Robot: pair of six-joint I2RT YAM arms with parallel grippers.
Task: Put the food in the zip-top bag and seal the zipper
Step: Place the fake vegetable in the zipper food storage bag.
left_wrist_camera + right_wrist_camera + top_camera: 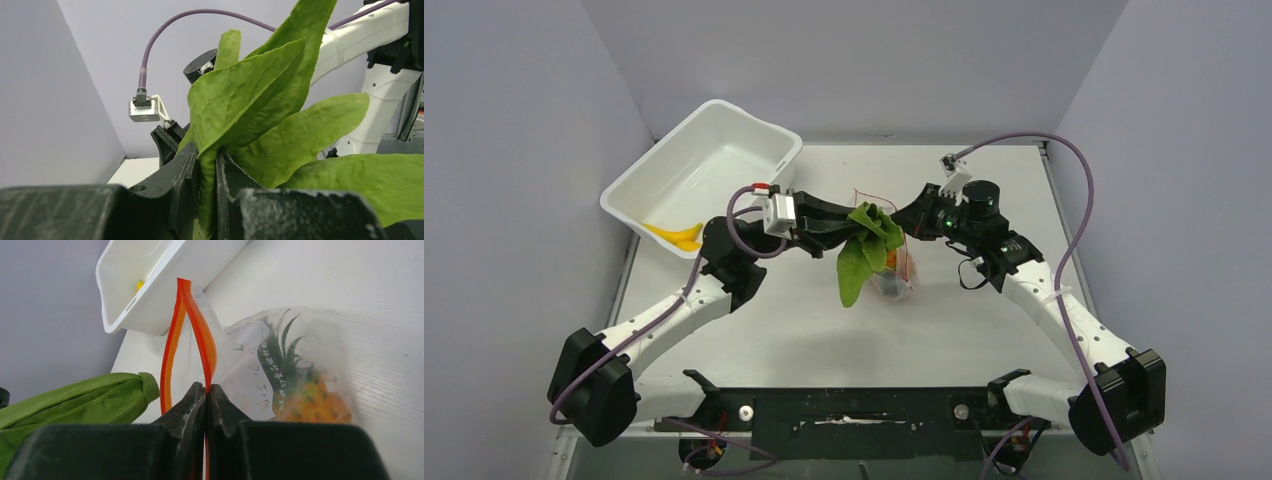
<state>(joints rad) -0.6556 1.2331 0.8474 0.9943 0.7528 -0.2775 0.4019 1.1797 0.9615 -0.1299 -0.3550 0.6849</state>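
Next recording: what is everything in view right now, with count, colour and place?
table: 1, white, under everything
tub: 1, white, far left corner of table
bananas: 2, yellow, in tub
bag: 1, clear, mid-table
zipper: 1, red, along bag mouth, parted
pineapple: 1, orange with green crown, inside bag
leaves: 1 bunch, green, held beside bag mouth
left gripper: 1, black, shut on leaves
right gripper: 1, black, shut on zipper

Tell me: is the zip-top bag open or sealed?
Open. The two sides of the zipper stand apart, and the right pincer grips only one side.
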